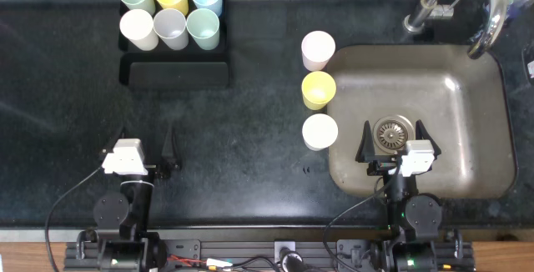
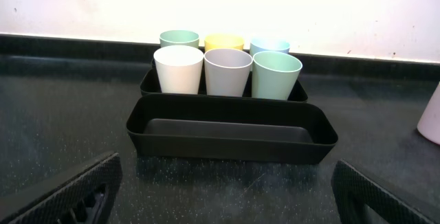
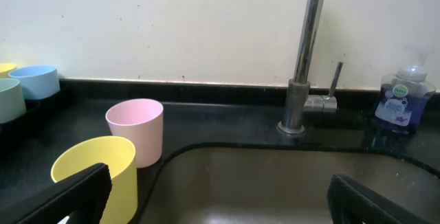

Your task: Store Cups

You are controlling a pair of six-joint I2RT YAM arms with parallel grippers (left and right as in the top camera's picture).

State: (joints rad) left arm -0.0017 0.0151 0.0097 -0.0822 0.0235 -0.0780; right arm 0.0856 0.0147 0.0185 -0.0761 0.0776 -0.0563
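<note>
Three loose cups stand in a line on the counter by the sink's left rim: a pink cup (image 1: 318, 49) (image 3: 136, 131), a yellow cup (image 1: 318, 89) (image 3: 97, 176) and a white cup (image 1: 319, 131). Several cups fill a black tray (image 1: 172, 48) (image 2: 148, 83) at the back left, in two rows. In front of it lies an empty black tray (image 1: 177, 74) (image 2: 227, 131). My left gripper (image 1: 148, 144) (image 2: 223, 186) is open, well above the counter and facing the trays. My right gripper (image 1: 393, 142) (image 3: 216, 193) is open over the sink, holding nothing.
The steel sink (image 1: 480, 97) (image 3: 275, 183) takes up the right side, with a tap (image 1: 434, 5) (image 3: 306, 59) behind it. A blue soap bottle (image 3: 402, 97) stands at the back right. Bare dark counter (image 1: 242, 147) lies between the trays, the loose cups and the arms.
</note>
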